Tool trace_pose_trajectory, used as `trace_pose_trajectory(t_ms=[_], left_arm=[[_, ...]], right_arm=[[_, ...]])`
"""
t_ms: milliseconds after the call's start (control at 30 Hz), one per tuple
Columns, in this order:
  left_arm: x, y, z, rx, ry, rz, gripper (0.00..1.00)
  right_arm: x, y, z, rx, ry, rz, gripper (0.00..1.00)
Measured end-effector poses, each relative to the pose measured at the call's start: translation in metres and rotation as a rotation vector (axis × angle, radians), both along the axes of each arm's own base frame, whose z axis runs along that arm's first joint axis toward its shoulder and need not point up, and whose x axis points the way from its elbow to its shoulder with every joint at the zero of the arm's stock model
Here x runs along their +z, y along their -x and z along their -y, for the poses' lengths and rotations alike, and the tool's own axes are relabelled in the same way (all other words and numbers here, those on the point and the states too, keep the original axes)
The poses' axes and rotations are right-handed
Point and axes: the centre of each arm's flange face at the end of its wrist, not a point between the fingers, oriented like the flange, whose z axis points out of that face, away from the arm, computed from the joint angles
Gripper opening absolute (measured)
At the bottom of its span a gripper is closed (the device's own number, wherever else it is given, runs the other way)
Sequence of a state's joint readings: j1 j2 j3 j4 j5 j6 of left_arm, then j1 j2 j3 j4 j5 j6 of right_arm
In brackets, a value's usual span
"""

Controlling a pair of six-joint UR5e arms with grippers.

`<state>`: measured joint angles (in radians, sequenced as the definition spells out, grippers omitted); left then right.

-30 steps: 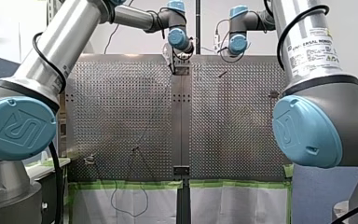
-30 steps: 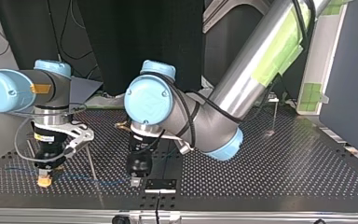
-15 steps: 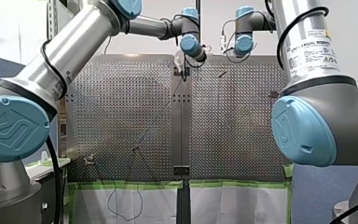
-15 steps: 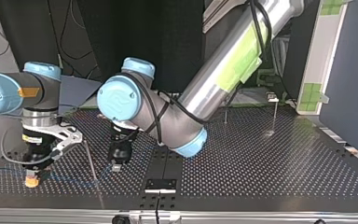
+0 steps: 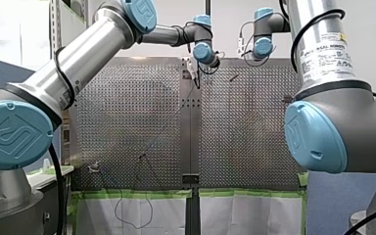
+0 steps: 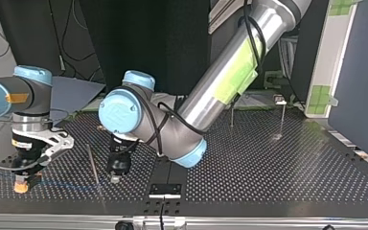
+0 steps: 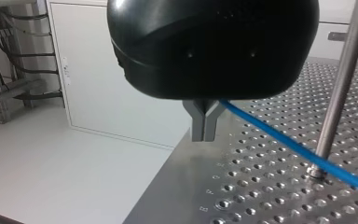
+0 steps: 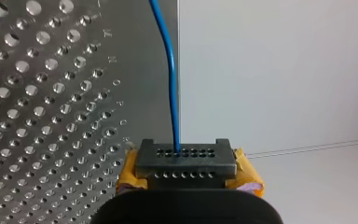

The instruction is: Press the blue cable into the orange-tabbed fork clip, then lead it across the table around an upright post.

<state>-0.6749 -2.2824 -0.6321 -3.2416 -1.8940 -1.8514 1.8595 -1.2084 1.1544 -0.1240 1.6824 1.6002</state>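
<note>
The tabletop [image 7: 261, 196] is a plate of bright metal with regular rows of small round holes. In the left wrist view my left gripper [image 7: 203, 131] has a rounded, glossy black body and two short grey metal fingers [image 7: 198, 122]. Its jaws are pressed together and pinch the blue cable [image 7: 279, 136], which is thin, smooth and round. From the jaws the cable runs straight to one side, low over the holes. There it passes the foot of an upright post [image 7: 342, 79], a slim round steel rod that stands beside the gripper. I cannot tell if the cable touches the post.

In the right wrist view my right gripper [image 8: 185, 157] ends in a dark flat block with two rows of small holes, and it has yellow pads [image 8: 129, 173] at both sides. Its jaws are closed on the same cable. The cable goes out ahead of the block in a soft curve, along the edge of the tabletop.

In the top view my right gripper is at the lower left of the frame, low over the tabletop. My left gripper is left of the centre, and the post stands between the two. The cable shows as a faint blue line from one gripper to the other.
</note>
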Motion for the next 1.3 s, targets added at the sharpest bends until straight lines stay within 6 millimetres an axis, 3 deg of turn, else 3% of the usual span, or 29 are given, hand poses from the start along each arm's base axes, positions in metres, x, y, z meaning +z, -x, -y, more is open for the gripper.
trace_pose_trajectory(t_ms=[433,667,867,1300], left_arm=[[-0.029,-0.011,-0.004,-0.025,0.000,-0.028,0.00],[-0.032,-0.015,-0.005,-0.043,0.008,-0.025,0.00],[-0.043,-0.018,0.003,-0.064,-0.002,-0.035,0.00],[-0.125,-0.033,0.021,-0.077,-0.058,-0.109,0.00]], right_arm=[[-0.011,0.007,0.012,0.019,-0.009,0.000,0.00],[-0.024,0.005,0.019,0.043,-0.023,0.003,0.00],[-0.032,0.010,0.026,0.038,-0.034,0.005,0.00],[-0.058,0.025,0.047,0.022,-0.065,0.007,0.00]])
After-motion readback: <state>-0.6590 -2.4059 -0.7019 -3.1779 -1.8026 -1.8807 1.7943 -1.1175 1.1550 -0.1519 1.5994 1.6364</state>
